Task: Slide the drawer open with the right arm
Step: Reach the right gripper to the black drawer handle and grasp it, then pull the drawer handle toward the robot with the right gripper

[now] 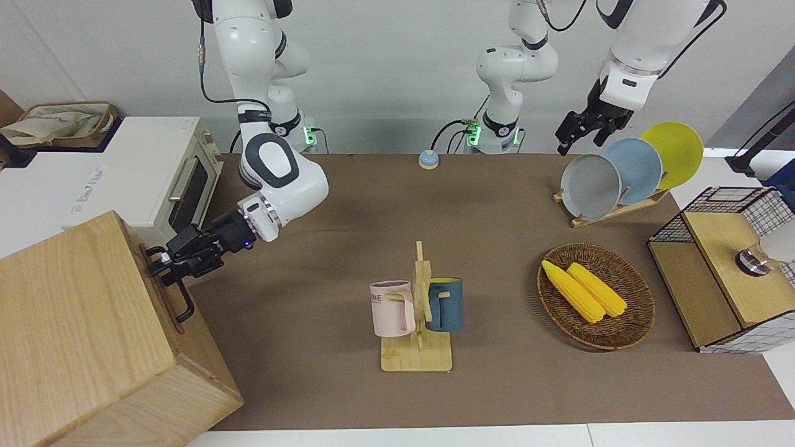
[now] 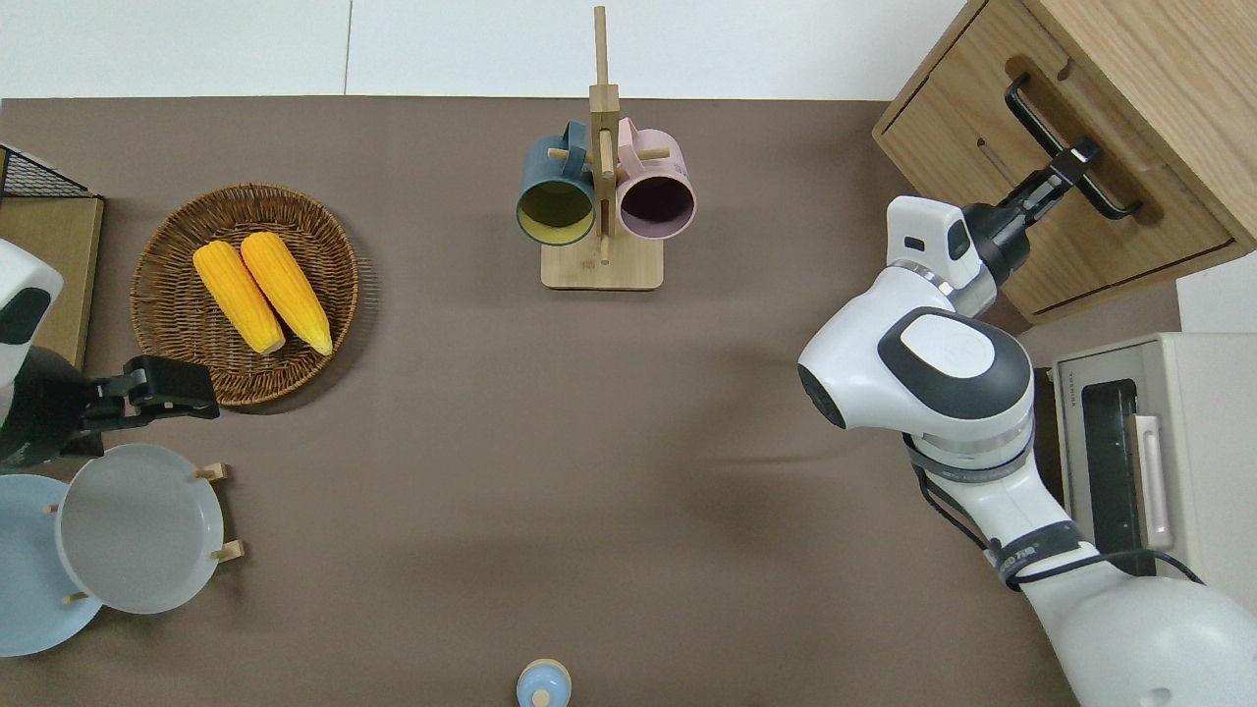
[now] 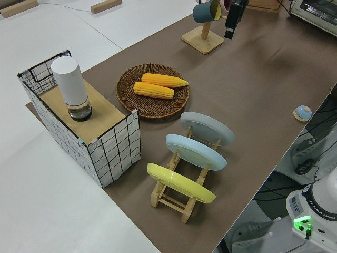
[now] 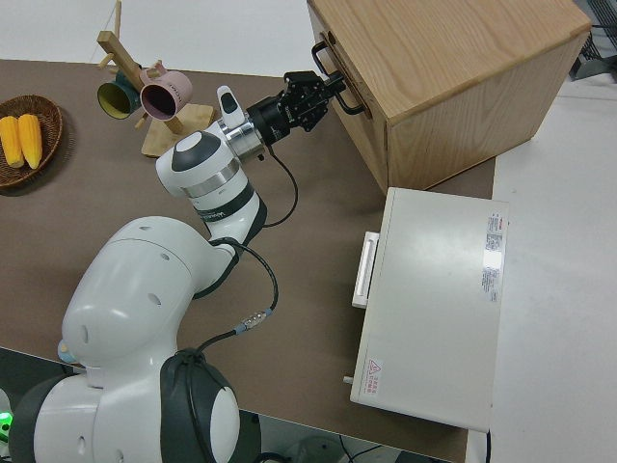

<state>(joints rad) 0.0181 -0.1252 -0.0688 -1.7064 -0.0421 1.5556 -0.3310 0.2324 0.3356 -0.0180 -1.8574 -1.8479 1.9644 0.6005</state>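
The light-wood cabinet [image 1: 74, 310] stands at the right arm's end of the table, farther from the robots than the toaster oven. Its drawer [image 2: 1070, 245] sits flush with the cabinet's face. The black bar handle [image 2: 1031, 113] also shows in the front view [image 1: 181, 301]. My right gripper [image 1: 159, 266] is closing on the handle, with one finger on each side of the bar near its end nearer the robots. It also shows in the overhead view [image 2: 1078, 162] and the right side view [image 4: 326, 89]. My left arm is parked.
A white toaster oven [image 1: 124, 180] stands beside the cabinet, nearer the robots. A mug rack [image 1: 416, 310] stands mid-table. A wicker basket with corn [image 1: 596, 295], a plate rack [image 1: 621, 174] and a wire basket [image 1: 726, 261] are toward the left arm's end.
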